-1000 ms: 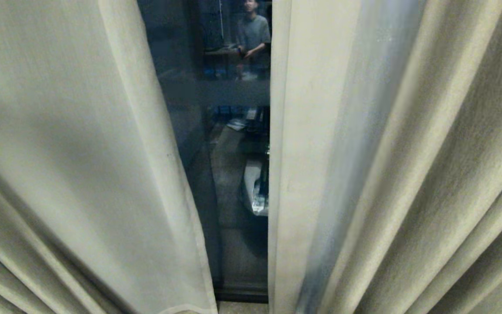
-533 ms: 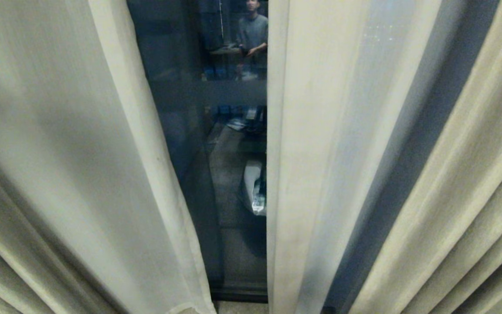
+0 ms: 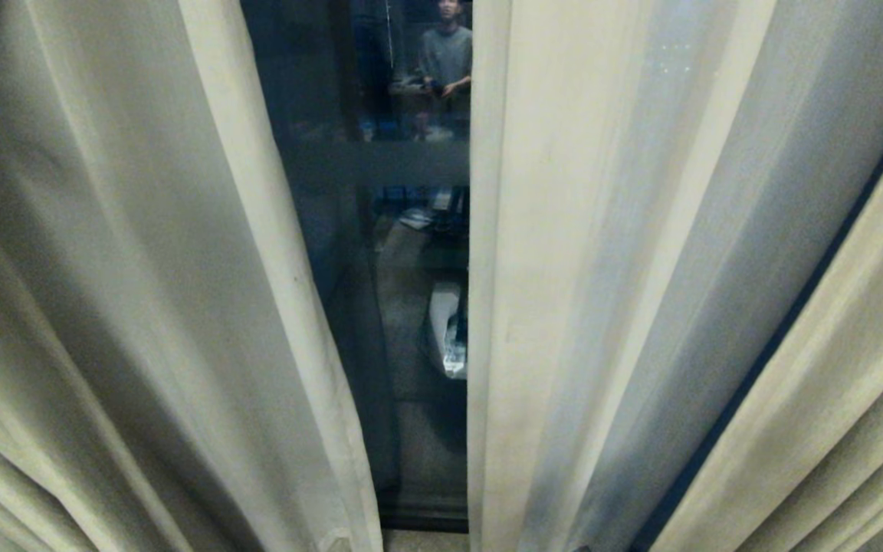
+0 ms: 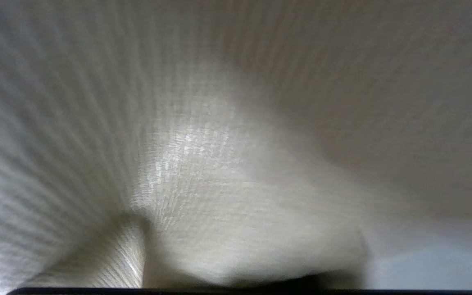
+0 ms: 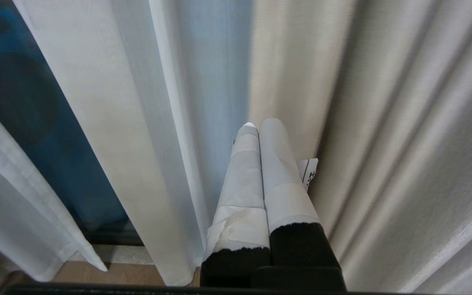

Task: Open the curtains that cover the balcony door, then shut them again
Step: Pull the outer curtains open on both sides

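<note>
Two cream curtains hang before me with a narrow gap between them: the left panel [image 3: 104, 268] and the right panel [image 3: 564, 268]. Through the gap shows the dark glass of the balcony door [image 3: 349, 307] with its greyish band [image 3: 380, 161]. Woven curtain fabric [image 4: 240, 184] fills the left wrist view and bulges close to the camera, hiding my left gripper. My right gripper [image 5: 256, 123] is shut and empty. Its taped fingers [image 5: 277, 164] point into the pleats of the right panel [image 5: 383, 143], low near the floor.
A person [image 3: 445, 54] is reflected in the glass, along with room furniture. The door's dark bottom frame [image 3: 422, 517] meets a pale sill [image 5: 113, 254] and wooden floor [image 5: 109, 272]. Fabric takes up both sides of the head view.
The left panel's folds have shifted and a new crease runs down its left side. The right panel's pleats have spread flatter, with a dark slit showing at the right. The gap is about as wide.
</note>
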Controlling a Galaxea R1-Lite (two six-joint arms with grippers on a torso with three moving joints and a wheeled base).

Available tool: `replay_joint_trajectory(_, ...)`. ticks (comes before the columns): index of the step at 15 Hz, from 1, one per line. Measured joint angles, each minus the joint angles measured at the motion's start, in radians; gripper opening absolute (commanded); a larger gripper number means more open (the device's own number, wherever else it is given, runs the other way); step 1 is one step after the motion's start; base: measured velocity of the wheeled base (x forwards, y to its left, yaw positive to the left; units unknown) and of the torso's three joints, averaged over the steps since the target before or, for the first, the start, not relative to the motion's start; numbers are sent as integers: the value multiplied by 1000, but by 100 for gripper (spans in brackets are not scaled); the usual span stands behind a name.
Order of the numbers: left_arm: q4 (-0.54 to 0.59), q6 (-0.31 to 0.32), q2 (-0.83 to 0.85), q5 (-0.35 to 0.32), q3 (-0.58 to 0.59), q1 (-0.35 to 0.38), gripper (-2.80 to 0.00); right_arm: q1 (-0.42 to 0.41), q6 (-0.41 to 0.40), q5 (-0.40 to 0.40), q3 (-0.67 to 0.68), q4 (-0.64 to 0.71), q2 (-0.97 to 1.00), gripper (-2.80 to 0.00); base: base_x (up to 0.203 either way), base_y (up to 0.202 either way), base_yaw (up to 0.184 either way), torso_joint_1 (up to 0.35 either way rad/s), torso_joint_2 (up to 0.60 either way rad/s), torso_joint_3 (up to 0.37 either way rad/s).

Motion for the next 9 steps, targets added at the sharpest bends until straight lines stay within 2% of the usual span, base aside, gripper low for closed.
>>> replay_joint_trajectory(9,32,8,-281,7,286,-174,0,0,0,0,0,0,0,-280,0,0,0,0,0,0)
